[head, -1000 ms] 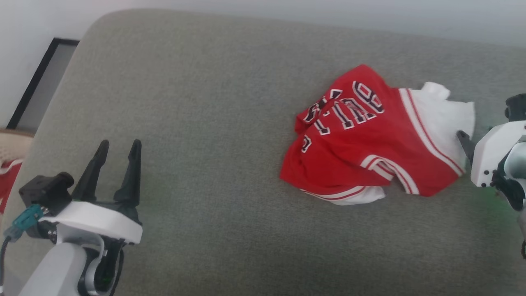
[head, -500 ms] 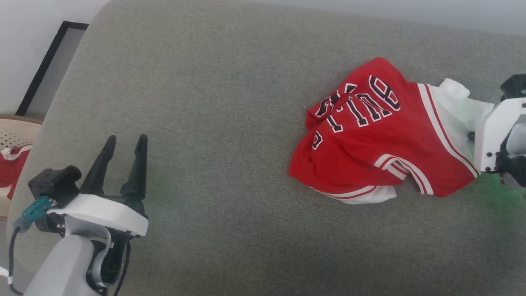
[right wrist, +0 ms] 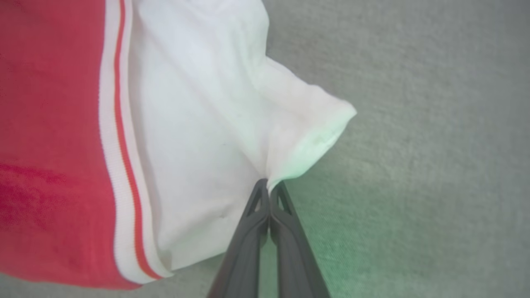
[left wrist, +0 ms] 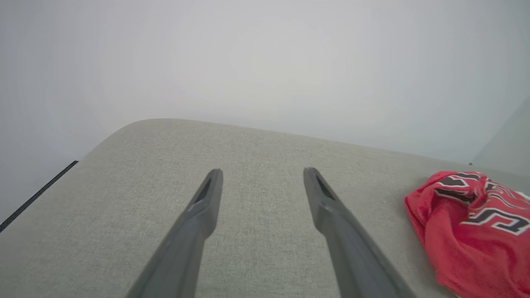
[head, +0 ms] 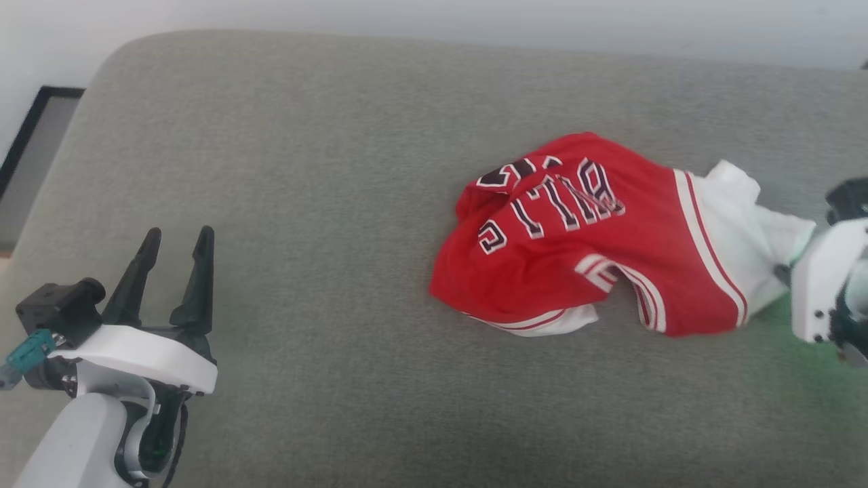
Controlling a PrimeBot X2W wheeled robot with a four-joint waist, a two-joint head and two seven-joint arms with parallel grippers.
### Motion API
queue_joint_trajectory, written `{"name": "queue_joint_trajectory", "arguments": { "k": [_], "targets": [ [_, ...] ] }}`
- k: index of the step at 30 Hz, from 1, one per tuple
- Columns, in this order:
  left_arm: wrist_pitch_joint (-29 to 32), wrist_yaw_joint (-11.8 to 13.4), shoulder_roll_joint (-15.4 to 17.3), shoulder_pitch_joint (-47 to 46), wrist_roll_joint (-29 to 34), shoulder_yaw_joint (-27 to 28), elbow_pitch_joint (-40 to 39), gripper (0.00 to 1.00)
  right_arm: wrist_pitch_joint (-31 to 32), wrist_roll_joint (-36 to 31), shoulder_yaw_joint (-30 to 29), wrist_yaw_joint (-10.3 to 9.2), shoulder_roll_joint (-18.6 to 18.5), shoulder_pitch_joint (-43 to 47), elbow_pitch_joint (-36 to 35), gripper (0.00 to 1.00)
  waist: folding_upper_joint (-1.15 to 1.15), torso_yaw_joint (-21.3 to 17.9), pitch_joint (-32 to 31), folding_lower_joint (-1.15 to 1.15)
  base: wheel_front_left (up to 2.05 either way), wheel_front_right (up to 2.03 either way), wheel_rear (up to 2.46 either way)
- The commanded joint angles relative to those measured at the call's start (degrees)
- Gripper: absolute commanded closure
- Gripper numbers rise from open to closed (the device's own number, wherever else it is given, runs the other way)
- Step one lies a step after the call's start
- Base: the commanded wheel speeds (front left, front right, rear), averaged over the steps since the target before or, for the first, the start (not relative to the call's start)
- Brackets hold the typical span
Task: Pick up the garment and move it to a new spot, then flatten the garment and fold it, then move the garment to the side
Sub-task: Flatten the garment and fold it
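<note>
The right gripper is pinched shut on a white corner of the crumpled red sleeveless jersey (lettering partly folded under). The jersey lies right of centre on the grey padded fabric surface. The left gripper hovers wide open, well apart.

A grey fabric cushion with a rounded far-left corner spans the scene. A pale wall rises beyond it. A black-framed panel stands far left.
</note>
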Motion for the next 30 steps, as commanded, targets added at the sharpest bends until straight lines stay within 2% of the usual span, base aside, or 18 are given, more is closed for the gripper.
{"name": "queue_joint_trajectory", "arguments": {
  "k": [1,5,8,12,15,16,18,19,24,30],
  "targets": [
    [0.0,0.1,0.3,0.4,0.6,0.3,-0.4,0.0,0.6,0.7,-0.9,-0.02,-0.8,2.0,-1.2,1.0,0.0,-1.3,-0.7,0.0,0.0,0.0,0.0],
    [0.4,0.6,1.0,1.2,0.3,0.5,-1.0,0.0,2.7,0.8,-5.1,-0.02,-1.6,8.3,-6.4,1.0,0.0,-2.8,-1.1,0.0,0.0,0.0,0.0],
    [0.6,0.6,1.1,1.2,0.2,0.5,-1.4,0.0,3.9,0.4,-9.3,-0.02,-0.7,13.3,-10.6,1.0,0.0,-3.7,-1.1,0.0,0.0,0.0,0.0],
    [1.0,0.8,1.5,0.9,0.1,0.4,-1.7,0.0,5.4,-1.3,-14.5,-0.01,2.4,18.4,-14.0,1.0,0.0,-4.6,-0.7,0.0,0.0,0.0,0.0],
    [1.3,0.6,1.4,0.2,-0.1,0.1,-1.8,0.0,6.1,-2.8,-17.3,-0.01,5.7,19.8,-13.6,1.0,0.0,-4.9,-0.3,0.0,0.0,0.0,0.0],
    [1.4,0.5,1.4,-0.1,-0.1,0.0,-1.7,0.0,5.8,-3.2,-18.0,0.0,6.8,19.6,-13.1,0.97,0.0,-5.0,-0.2,0.0,0.0,0.0,0.0],
    [1.7,0.2,1.3,-0.4,-0.1,-0.3,-1.4,0.0,5.7,-4.4,-18.6,0.0,8.5,18.8,-11.4,0.44,0.0,-5.0,-0.1,0.0,0.0,0.0,0.0],
    [1.9,0.1,1.2,-0.5,-0.2,-0.6,-1.3,0.0,5.5,-4.8,-19.1,0.0,9.3,18.5,-10.5,0.0,0.0,-5.0,-0.2,0.0,0.0,0.0,0.0],
    [3.7,-0.3,1.6,-1.5,-0.3,-1.6,-1.1,0.0,5.2,-6.7,-19.3,-0.02,11.1,17.2,-8.7,0.0,0.0,-5.1,-1.0,0.0,0.0,0.0,0.0],
    [6.8,-0.8,2.9,-1.2,-0.9,-2.4,-2.3,0.0,4.8,-7.3,-19.6,-0.01,10.2,16.4,-12.1,0.0,0.0,-6.2,-2.8,0.0,0.0,0.0,0.0]
  ]
}}
